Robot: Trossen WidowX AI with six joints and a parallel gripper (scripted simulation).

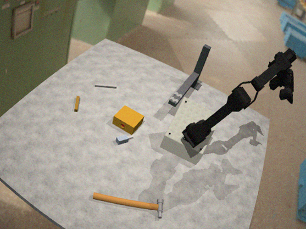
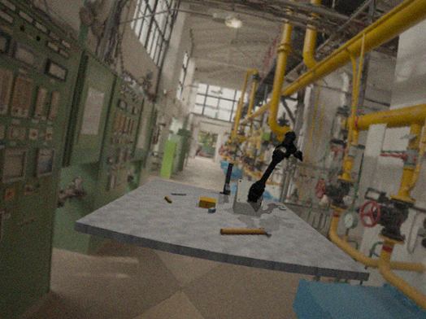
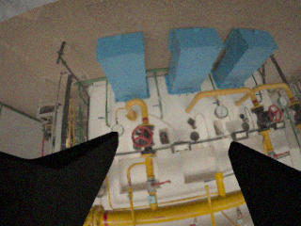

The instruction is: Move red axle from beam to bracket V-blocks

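The beam, a yellow block (image 1: 131, 117) (image 2: 207, 201), lies on the table. The red axle (image 1: 122, 126) shows only as a red end inside the round hole in the beam's front face; the rest is hidden. The dark grey bracket (image 1: 187, 85) (image 2: 228, 175) has an upright post and a long arm. Two light zigzag V-blocks (image 1: 175, 97) sit at the arm's near end, with nothing lying in them. My gripper (image 1: 282, 92) (image 3: 175, 143) is open and empty, high up beyond the table's right edge, far from the beam and the bracket.
The arm's pale base box (image 1: 180, 150) (image 2: 245, 208) stands right of the beam. A small blue-grey block with a pin (image 1: 122, 140) lies before the beam. A hammer (image 1: 126, 201) (image 2: 243, 231) lies nearer the front. A yellow bar (image 1: 77, 103) and grey rod (image 1: 105, 86) lie left.
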